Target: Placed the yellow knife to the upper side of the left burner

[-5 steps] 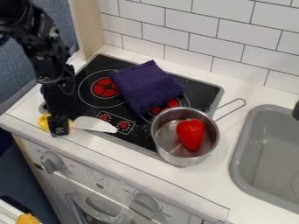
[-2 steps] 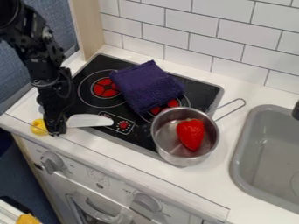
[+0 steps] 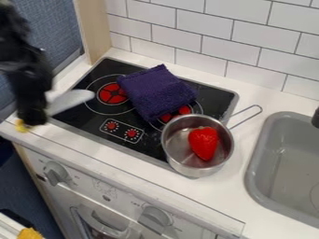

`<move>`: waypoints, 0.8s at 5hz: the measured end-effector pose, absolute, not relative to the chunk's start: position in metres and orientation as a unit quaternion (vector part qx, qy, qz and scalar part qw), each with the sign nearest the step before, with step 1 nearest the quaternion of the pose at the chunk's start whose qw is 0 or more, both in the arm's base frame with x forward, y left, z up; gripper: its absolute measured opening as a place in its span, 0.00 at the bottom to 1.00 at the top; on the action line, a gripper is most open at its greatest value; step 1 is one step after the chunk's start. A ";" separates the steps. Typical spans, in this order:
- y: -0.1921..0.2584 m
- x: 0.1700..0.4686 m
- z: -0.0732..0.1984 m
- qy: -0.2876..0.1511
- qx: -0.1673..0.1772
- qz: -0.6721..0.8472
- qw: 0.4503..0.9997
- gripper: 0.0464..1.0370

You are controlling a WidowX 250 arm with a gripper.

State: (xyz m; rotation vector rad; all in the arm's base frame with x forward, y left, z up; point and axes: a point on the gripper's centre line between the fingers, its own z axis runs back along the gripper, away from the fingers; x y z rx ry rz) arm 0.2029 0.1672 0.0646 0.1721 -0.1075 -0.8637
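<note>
On a white counter [image 3: 249, 133], in front of white wall tiles [image 3: 199, 42], with a black cooktop [image 3: 103, 70] towards the left and a grey sink [image 3: 248, 172] at the right. At the left of the view, with the black gripper [image 3: 30, 124], pinching the yellow knife [image 3: 70, 101] near its handle. Shifted left and up in the view since the earlier frames, away from the cooktop's front edge, and blurred in the arm and blade. Turned as well: stretched almost level across the view before, with the blade hiding the cooktop's small left red ring a moment ago; now slants up to the right, past the cooktop's left edge, with the tip overlapping the outer ring of the left burner [image 3: 113, 94] in the view. Cannot tell how high above the cooktop. Unchanged in place, with the purple cloth [image 3: 157, 92] folded beside that burner and partly over the right one [image 3: 184, 110], and the metal pot [image 3: 177, 161] at the cooktop's front right corner, holding the red strawberry [image 3: 204, 143]
</note>
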 end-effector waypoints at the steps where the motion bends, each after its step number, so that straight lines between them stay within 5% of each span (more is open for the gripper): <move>1: 0.170 0.209 0.079 -0.045 0.088 -0.379 0.920 0.27; 4: 0.136 0.269 0.105 0.000 0.125 -0.353 0.927 0.27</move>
